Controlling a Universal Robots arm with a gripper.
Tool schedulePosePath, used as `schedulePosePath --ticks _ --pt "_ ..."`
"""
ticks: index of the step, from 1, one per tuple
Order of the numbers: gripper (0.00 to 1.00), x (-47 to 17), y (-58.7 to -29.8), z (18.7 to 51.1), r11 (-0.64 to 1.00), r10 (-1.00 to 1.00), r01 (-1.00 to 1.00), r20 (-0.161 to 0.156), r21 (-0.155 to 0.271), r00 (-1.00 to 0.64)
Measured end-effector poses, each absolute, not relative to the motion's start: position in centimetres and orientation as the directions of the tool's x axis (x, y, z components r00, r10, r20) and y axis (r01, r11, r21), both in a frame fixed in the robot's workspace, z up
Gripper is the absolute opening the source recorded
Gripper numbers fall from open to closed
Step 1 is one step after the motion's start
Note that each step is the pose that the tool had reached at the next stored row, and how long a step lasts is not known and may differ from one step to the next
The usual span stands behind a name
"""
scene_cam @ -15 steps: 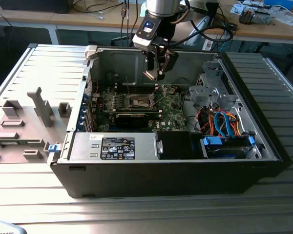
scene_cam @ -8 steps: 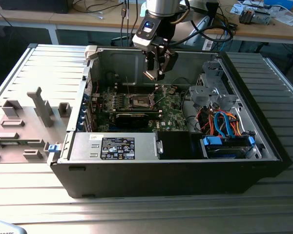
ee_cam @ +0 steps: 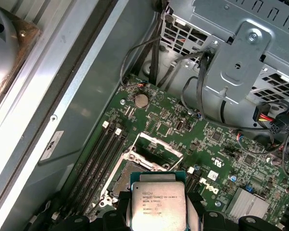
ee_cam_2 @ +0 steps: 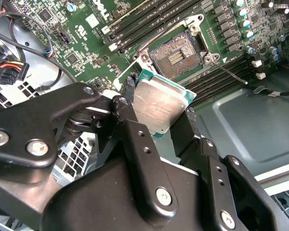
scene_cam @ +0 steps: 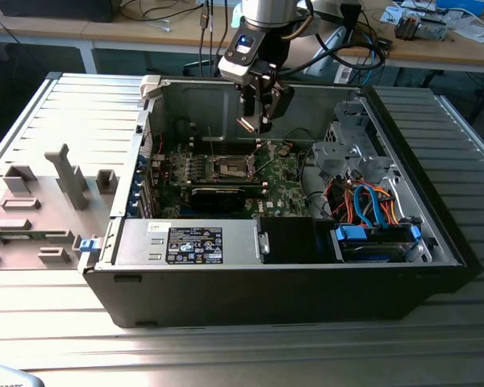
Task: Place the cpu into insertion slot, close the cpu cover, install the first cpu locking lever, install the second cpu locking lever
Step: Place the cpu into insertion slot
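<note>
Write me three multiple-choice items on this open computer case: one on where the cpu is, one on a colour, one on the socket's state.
1. Where is the cpu?
A. Seated in the socket.
B. Held by the gripper above the motherboard.
C. Lying on the power supply.

2. What colour is the motherboard?
A. Red.
B. White.
C. Green.

3. What state is the insertion slot in?
A. Open and empty.
B. Covered by the shut cpu cover.
C. Filled with a chip.

Answers:
1 B: both wrist views show it clamped at its edges over the board.
2 C: the board is green in every view.
3 A: the second wrist view shows its bare contact field.
</note>
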State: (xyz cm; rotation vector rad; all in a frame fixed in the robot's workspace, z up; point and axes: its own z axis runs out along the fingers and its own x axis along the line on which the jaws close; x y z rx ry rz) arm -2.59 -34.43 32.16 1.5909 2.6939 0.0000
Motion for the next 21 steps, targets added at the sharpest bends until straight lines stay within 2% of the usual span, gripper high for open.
schedulePosePath --ticks 21 --pt "0.54 -2.59 -34.43 32.16 0.468 0.884 0.884 -0.012 0.006 -0.468"
